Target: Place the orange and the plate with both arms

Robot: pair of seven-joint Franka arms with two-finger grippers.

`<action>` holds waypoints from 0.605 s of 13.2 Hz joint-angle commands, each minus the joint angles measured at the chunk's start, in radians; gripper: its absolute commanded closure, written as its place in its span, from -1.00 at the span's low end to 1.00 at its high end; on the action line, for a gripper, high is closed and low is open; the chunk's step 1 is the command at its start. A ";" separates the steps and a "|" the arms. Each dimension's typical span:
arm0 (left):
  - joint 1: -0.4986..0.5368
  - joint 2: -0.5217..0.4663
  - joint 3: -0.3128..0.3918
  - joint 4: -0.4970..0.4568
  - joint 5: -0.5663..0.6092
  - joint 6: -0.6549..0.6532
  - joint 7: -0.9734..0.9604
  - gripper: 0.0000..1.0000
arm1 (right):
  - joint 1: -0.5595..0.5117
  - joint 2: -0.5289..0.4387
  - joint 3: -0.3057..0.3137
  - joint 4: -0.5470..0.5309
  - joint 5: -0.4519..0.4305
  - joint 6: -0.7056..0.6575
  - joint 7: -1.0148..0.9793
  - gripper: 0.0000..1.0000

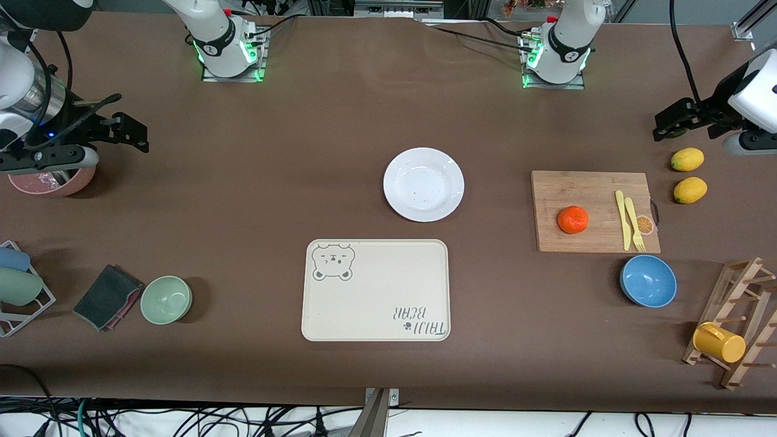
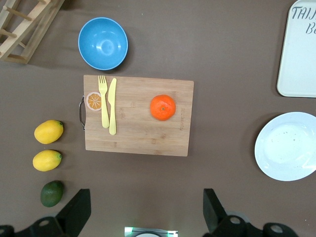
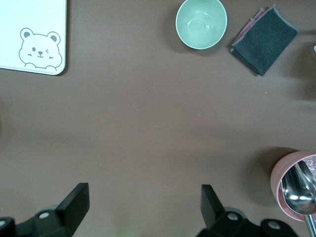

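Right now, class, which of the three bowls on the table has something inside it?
The pink bowl under the right gripper: it holds a metal spoon. The green bowl and the blue bowl hold nothing.

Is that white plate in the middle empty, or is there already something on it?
Empty. The plate shows only bare white surface with a few faint specks; the orange sits on the wooden cutting board.

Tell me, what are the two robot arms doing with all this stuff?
Nothing is being held yet. The left gripper hangs open over the table near the lemons, and the right gripper hangs open by a pink bowl. The orange sits on the wooden cutting board. The white plate lies empty mid-table, farther from the camera than the bear tray.
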 commanded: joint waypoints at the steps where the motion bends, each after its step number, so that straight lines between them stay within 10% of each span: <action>1: 0.005 0.016 -0.002 0.035 0.016 -0.023 0.008 -1.00 | -0.003 0.006 0.004 0.013 0.011 -0.003 0.010 -1.00; 8: 0.005 0.016 -0.002 0.035 0.017 -0.023 0.008 -1.00 | -0.003 0.003 0.005 0.013 0.011 -0.011 0.010 -1.00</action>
